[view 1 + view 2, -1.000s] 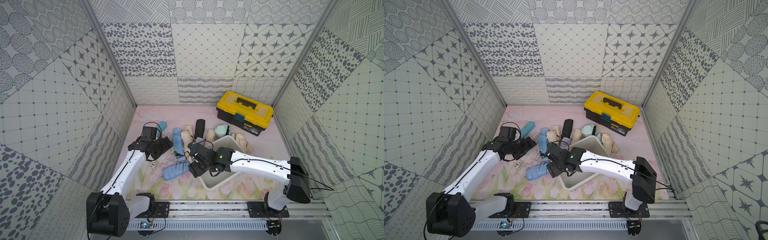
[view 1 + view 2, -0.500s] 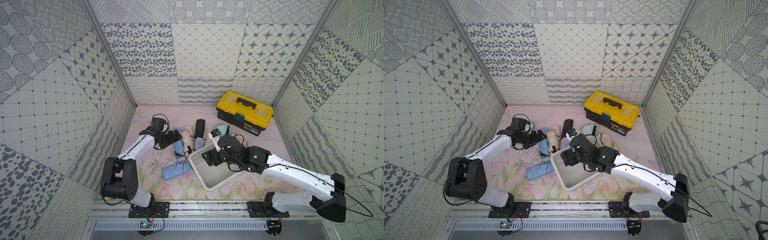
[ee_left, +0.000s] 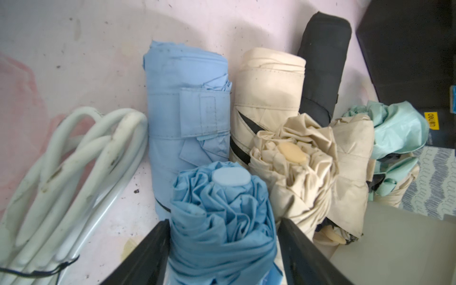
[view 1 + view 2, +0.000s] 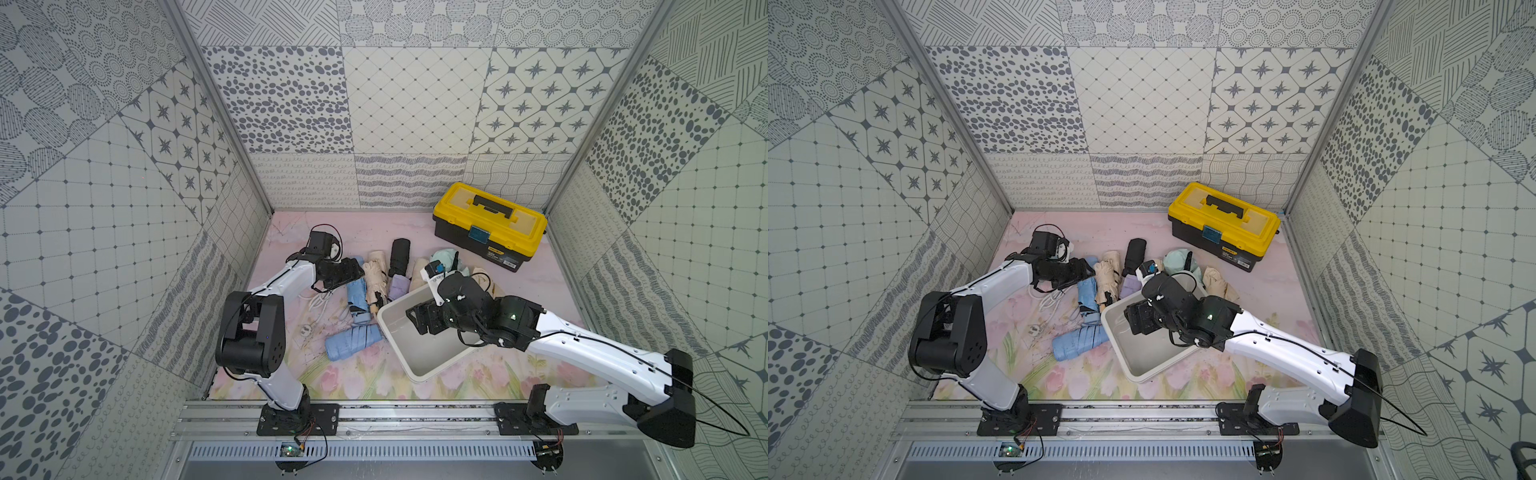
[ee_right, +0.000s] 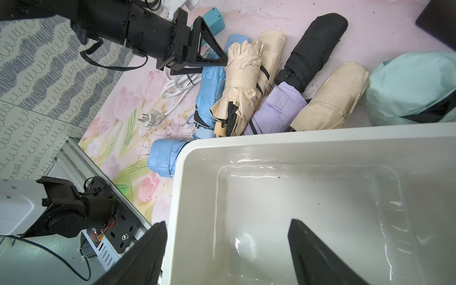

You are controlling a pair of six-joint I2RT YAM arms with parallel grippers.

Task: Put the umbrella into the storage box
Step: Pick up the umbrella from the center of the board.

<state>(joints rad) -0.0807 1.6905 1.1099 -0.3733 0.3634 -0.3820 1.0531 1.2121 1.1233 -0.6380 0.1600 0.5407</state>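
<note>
Nearest: storage box (image 4: 432,357), bare inside, so nothing delivered yet. Above it, right gripper (image 5: 228,222), released, fingers spread wide, grasping nothing. Just beside the box, on the mat, a rolled blue umbrella (image 4: 353,343), untouched. Farther back, in the heap of folded umbrellas, left gripper (image 3: 224,220) set around the crumpled end of a light blue umbrella (image 3: 222,197). Fabric against both fingers, but clenched firmly or not: cannot tell. Probably left to do: secure the grasp, lift, carry across, drop into the box. Farthest: yellow toolbox (image 4: 490,224), lid down, well apart from both arms.
</note>
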